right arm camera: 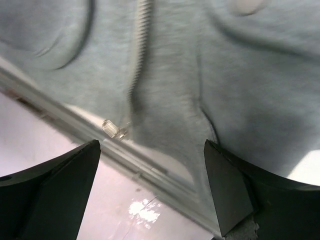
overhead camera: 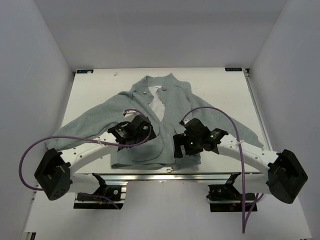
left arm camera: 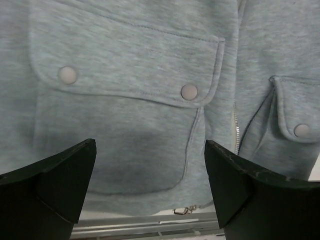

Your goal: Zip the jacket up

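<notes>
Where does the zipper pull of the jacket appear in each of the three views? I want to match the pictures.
Top external: the zipper pull lies at the near edge of the jacket, bottom centre.
Left wrist: low, just right of centre.
Right wrist: left of centre, at the lower end of the zipper teeth.
Shared landmark: the bottom hem, beside the pull in all views.

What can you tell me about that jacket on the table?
The jacket is a light grey-green fleece, lying flat on the white table, collar at the far side, sleeves spread to both sides. Its front gapes at the chest, showing white lining. Two flap pockets carry round snaps. The pale zipper has its slider at the hem. The left pincer and right pincer hang open over it.
</notes>
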Robot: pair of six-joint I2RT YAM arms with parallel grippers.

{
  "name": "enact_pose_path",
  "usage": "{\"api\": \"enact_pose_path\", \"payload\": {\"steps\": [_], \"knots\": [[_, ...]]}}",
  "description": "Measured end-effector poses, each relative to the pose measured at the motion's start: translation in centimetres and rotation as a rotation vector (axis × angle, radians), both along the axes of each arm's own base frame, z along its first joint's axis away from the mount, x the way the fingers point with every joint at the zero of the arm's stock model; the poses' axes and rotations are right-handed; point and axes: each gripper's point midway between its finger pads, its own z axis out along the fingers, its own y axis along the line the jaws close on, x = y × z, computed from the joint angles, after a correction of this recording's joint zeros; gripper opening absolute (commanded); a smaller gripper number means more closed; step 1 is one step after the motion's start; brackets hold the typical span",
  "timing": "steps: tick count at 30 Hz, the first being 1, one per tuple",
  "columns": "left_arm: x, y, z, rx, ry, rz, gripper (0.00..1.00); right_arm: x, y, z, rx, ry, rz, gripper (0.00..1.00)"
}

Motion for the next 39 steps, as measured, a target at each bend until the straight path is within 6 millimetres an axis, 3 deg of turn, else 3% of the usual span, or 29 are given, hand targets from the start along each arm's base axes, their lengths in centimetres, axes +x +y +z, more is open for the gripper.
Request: {"api": "enact_pose_path", "payload": {"steps": [3, 7, 10, 17, 23, 27, 30, 34, 39], "knots": [[0.9, -0.3, -2.2, -0.051, 0.039, -0.039, 0.98, 1.1, -1.0, -1.4, 0.017, 0.024, -0.032, 0.89], [1.7, 1.8, -5.8, -0.068, 0.119, -0.016, 0.98, 2.9, -2.9, -3.6, 0.026, 0.089, -0.121, 0.89], [2.6, 3.2, -7.6, -0.098, 0.146, 0.016, 0.98, 4.5, -3.1, -3.7, 0.048, 0.090, -0.161, 0.89], [8.0, 4.1, -7.4, -0.137, 0.089, 0.012, 0.98, 9.7, -2.9, -3.4, 0.075, 0.031, -0.236, 0.89], [15.9, 6.9, -7.0, -0.136, 0.014, 0.029, 0.97, 15.5, -2.6, -3.1, 0.076, -0.040, -0.287, 0.89], [19.8, 8.5, -6.6, -0.123, -0.005, -0.003, 0.98, 18.9, -3.1, -2.2, 0.070, -0.096, -0.307, 0.89], [20.3, 8.6, -6.0, -0.116, -0.005, -0.059, 0.98, 19.6, -3.4, -1.5, 0.074, -0.124, -0.299, 0.89], [18.6, 7.5, -4.6, -0.069, 0.012, -0.139, 0.98, 19.5, -3.3, -0.1, 0.093, -0.152, -0.280, 0.89], [16.6, 3.6, 0.2, 0.025, -0.042, -0.238, 0.98, 18.8, -3.2, 3.9, 0.153, -0.231, -0.267, 0.89]]}}
